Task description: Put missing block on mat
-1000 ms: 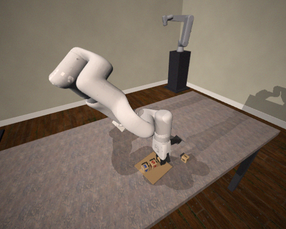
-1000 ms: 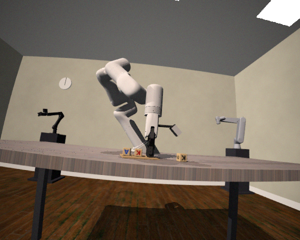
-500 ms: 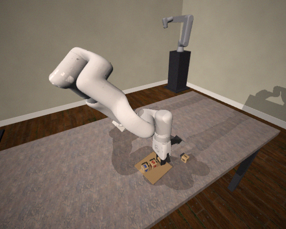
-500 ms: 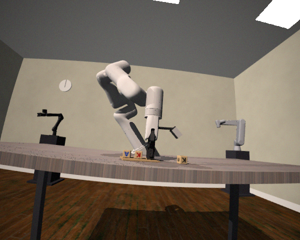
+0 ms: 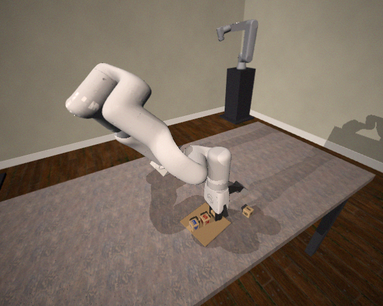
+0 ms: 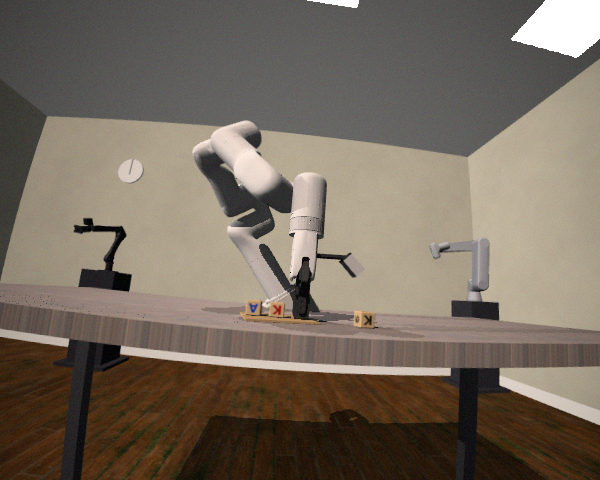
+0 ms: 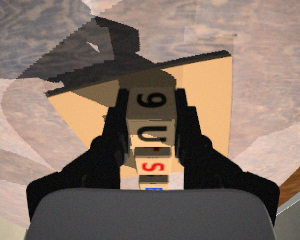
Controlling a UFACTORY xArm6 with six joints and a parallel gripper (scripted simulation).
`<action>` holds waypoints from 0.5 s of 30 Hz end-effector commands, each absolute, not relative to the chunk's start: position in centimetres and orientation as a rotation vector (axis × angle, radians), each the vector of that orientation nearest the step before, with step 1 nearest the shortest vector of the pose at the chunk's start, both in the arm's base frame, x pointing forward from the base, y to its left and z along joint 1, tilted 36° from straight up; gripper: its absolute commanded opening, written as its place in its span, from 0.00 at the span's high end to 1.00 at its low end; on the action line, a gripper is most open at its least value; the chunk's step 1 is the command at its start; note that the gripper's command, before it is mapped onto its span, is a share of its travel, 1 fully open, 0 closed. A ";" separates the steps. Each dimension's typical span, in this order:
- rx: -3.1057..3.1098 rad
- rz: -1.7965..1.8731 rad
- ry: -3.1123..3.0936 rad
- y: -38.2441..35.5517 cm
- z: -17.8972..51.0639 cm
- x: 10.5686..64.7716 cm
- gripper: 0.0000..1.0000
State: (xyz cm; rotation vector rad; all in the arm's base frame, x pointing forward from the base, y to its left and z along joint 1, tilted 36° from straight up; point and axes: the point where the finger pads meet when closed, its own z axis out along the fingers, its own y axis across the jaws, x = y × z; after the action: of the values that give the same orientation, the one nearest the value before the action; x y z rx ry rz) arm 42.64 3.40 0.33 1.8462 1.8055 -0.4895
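A tan mat (image 5: pixel 209 238) (image 6: pixel 259 317) (image 7: pixel 210 94) lies on the table. On it stand a block with a blue E on top (image 5: pixel 195 222) (image 6: pixel 253 307) and a block with a red S on top (image 5: pixel 205 218) (image 6: pixel 276 309) (image 7: pixel 153 166). My gripper (image 5: pixel 219 215) (image 6: pixel 300 308) (image 7: pixel 152 103) is shut on the U block (image 5: pixel 213 213) (image 7: pixel 152 135) and holds it down at the mat, in line with the S block and close beside it. In the wrist view the black U faces up and a 9 shows on the block's far side. The fourth block (image 5: pixel 247 210) (image 6: pixel 364 318) lies on the table off the mat.
The table (image 5: pixel 86 230) has its front edge a short way beyond the mat. Two other robot arms stand on black pedestals (image 5: pixel 238 94) (image 6: pixel 104 279) away from the table.
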 end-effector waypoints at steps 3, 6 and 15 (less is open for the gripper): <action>1.846 -0.485 1.805 3.5 0.4 42.8 0.73; 1.846 -0.485 1.805 3.4 0.3 42.8 0.73; 1.846 -0.485 1.805 3.3 0.2 42.8 0.73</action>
State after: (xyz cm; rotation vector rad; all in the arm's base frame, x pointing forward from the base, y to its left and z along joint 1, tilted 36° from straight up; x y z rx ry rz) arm 42.66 3.24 0.10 1.8462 1.8055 -0.4897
